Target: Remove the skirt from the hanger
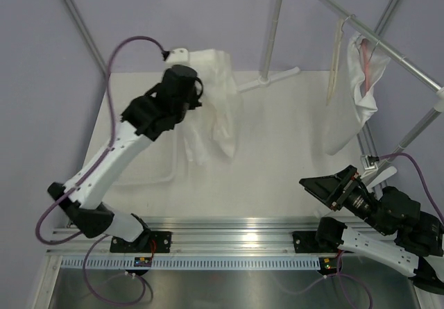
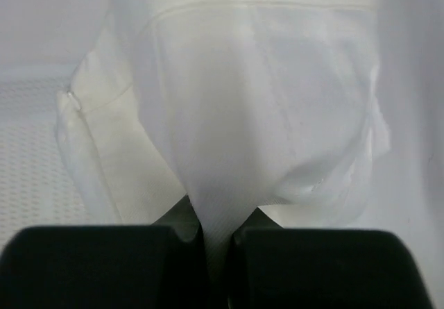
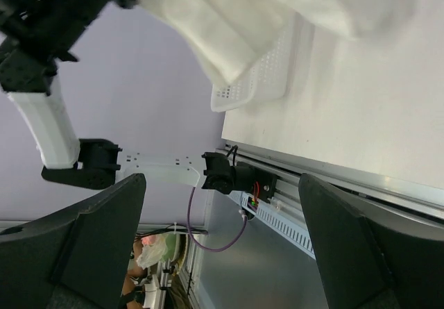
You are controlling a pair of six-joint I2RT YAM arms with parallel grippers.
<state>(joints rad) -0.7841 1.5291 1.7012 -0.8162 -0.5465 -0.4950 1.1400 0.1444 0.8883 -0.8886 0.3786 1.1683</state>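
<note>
From above, the white skirt (image 1: pixel 211 97) is seen dangling off the left gripper (image 1: pixel 196 87), raised over the table's (image 1: pixel 291 149) far left part, well apart from the pale hanger (image 1: pixel 336 59) hung on the rail (image 1: pixel 388 48) at right. The right gripper (image 1: pixel 326 186) is held raised near the front edge, its fingers spread.

At the left wrist, the left gripper (image 2: pixel 220 253) is seen clenched on a fold of the skirt (image 2: pixel 263 101) — the cloth is pinched between both pads.

At the right wrist, the right gripper (image 3: pixel 222 253) is shown released — nothing between its fingers (image 3: pixel 97 246); the skirt (image 3: pixel 277 10) is draped above a white mesh basket (image 3: pixel 267 80).
</note>
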